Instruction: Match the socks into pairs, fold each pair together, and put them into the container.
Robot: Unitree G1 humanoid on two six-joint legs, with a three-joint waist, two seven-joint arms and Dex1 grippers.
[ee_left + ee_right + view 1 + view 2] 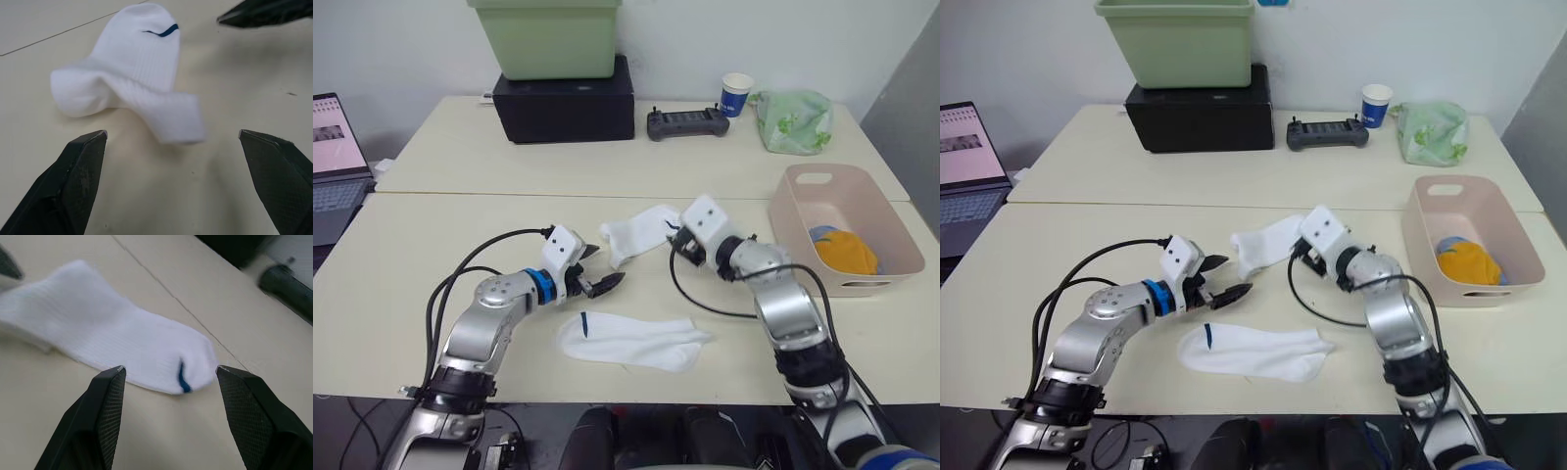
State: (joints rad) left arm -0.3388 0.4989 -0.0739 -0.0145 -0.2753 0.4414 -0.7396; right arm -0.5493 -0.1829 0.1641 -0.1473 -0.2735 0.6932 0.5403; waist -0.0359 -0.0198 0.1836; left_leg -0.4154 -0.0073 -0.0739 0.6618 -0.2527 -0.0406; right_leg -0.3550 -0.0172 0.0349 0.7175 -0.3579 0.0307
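Note:
A crumpled white sock (636, 233) with a dark blue mark lies mid-table between my two grippers. My left gripper (604, 266) is open just to its left, its fingers (78, 166) spread in front of the sock (142, 73). At the sock's right end, my right gripper (168, 368) is open and close to the marked end (182, 377). A second white sock (631, 340) lies flat nearer the front edge. The pink container (891, 220) stands at the right, holding a mustard-orange sock (847, 251) and a light blue one (822, 233).
At the back stand a green tub (548, 34) on a black box (568, 106), a controller (680, 123), a blue cup (736, 95) and a green-and-white cloth bundle (793, 119). A laptop (335, 162) sits at the far left.

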